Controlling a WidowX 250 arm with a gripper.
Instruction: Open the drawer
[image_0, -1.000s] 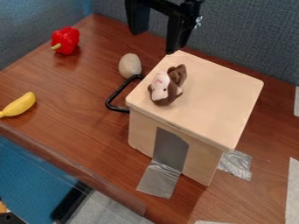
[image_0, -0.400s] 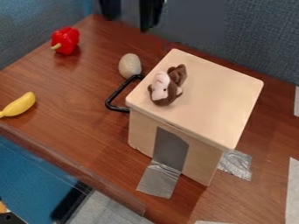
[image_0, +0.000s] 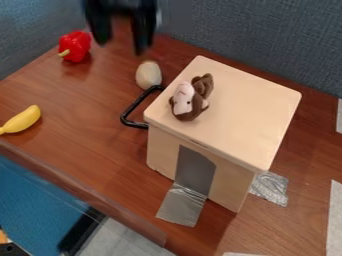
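Far left: banana (image_0: 22, 120) lying on the table (image_0: 93, 145) near its edge. Pepper (image_0: 75, 46) farther back. Both well apart from the handle, so probably no part in the job and no obstacle to a pull.

Gripper (image_0: 121, 47) next, hanging at the top of the view, beyond the handle. Fingers spread, nothing between them: released. Spread and points-down suits hooking or straddling a bar, I judge; it would need to come nearer the camera and lower first.

Handle (image_0: 133, 108), black, a bent bar standing out from the left side of the box (image_0: 244, 110). That is where the drawer should be; its front is turned from view, but the bar sits close in, so I take it as closed. Pull would go leftward, over bare wood.

Egg (image_0: 148, 75), or an egg-like stone, just behind the handle. Too near for comfort: a finger coming down there might knock it.

Plush (image_0: 190, 97) on the box top by the handle-side edge. A jolt could tip it off.

Tape (image_0: 182, 206) runs from box to table, with more silver tape (image_0: 270, 189) at right: presumably anchors, so the drawer slides and the box stays.
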